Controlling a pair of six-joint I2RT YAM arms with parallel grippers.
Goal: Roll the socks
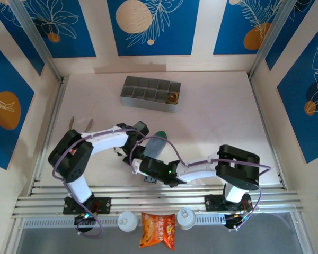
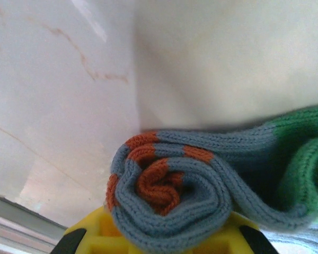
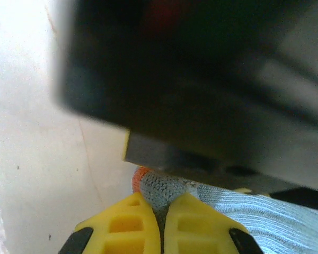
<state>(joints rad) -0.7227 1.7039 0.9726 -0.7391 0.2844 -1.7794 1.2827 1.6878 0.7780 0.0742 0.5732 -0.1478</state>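
Two grips on one grey-blue knitted sock [image 2: 212, 169], orange-cuffed, green-toed: rolled end clamped in left end effector [image 2: 159, 239], cuff edge pinched by pressed-together right end effector [image 3: 162, 205].

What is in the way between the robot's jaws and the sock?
Nothing visible. The right jaws are shut on the edge of the grey-blue sock, and the left jaws hold its rolled end.
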